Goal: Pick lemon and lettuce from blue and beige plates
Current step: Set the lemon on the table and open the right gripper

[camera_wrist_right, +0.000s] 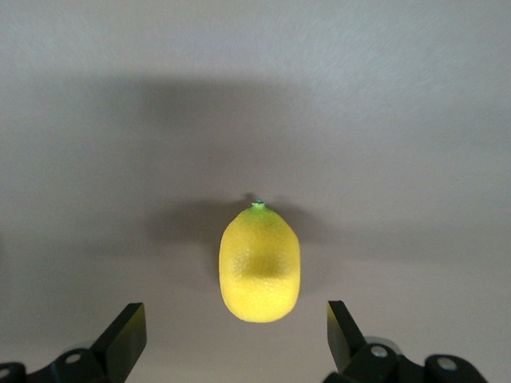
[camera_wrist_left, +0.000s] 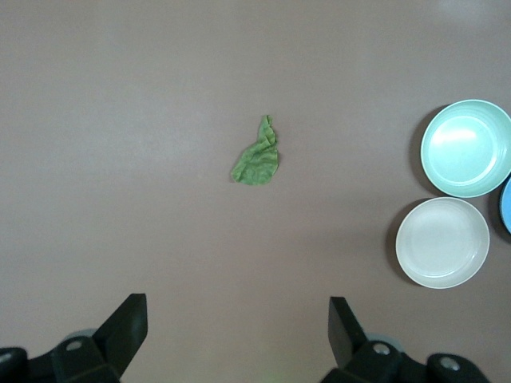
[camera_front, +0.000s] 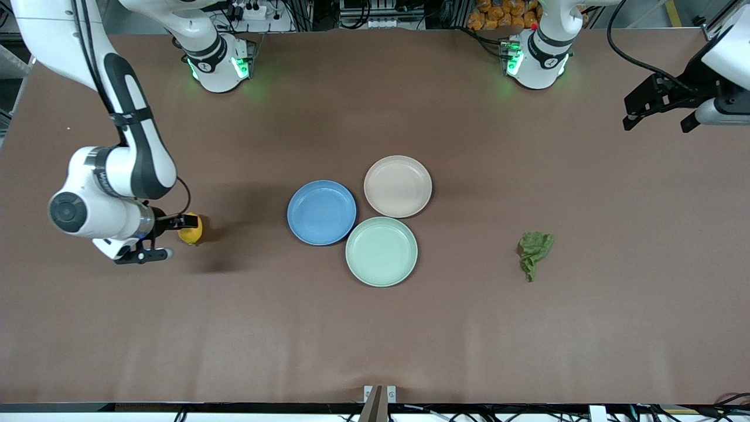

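The yellow lemon [camera_front: 191, 231] lies on the bare table toward the right arm's end, off the plates. My right gripper [camera_front: 180, 238] is open above it. In the right wrist view the lemon [camera_wrist_right: 259, 263] sits just ahead of the open right gripper [camera_wrist_right: 235, 337]. The green lettuce leaf [camera_front: 534, 252] lies on the table toward the left arm's end. My left gripper [camera_front: 657, 124] is open and empty, high over that end of the table. In the left wrist view the lettuce [camera_wrist_left: 257, 159] lies well ahead of the left gripper [camera_wrist_left: 238, 319]. The blue plate [camera_front: 321, 212] and beige plate [camera_front: 398, 186] are empty.
A pale green plate [camera_front: 381, 251], also empty, touches the blue and beige plates and is nearest the front camera. The left wrist view shows the green plate [camera_wrist_left: 467, 148], the beige plate [camera_wrist_left: 443, 242] and an edge of the blue plate [camera_wrist_left: 506, 203].
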